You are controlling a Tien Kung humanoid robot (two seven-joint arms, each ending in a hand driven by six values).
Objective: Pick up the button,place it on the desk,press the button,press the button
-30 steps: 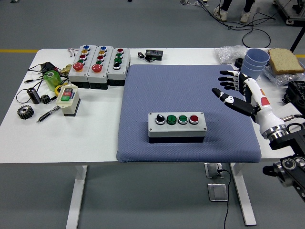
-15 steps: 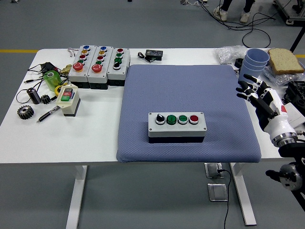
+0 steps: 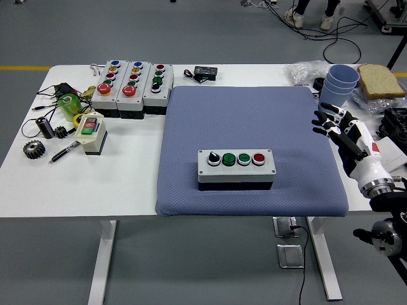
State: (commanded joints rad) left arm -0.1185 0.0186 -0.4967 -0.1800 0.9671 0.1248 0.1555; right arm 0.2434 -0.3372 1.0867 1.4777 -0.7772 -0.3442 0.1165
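Where it hung over the blue mat (image 3: 254,127) a second ago, right hand (image 3: 336,124) now at the edge, fingers spread, empty.

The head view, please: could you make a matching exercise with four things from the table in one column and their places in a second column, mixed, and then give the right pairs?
Things:
1. four-button control box
2. stack of blue cups
3. steel gear
4. right hand

Places:
A. far right of the table, beside the slice of bread
B. near left part of the table
C. over the right edge of the blue mat
D. on the mat, towards its near edge

Pairs: 1-D, 2-A, 3-B, 4-C
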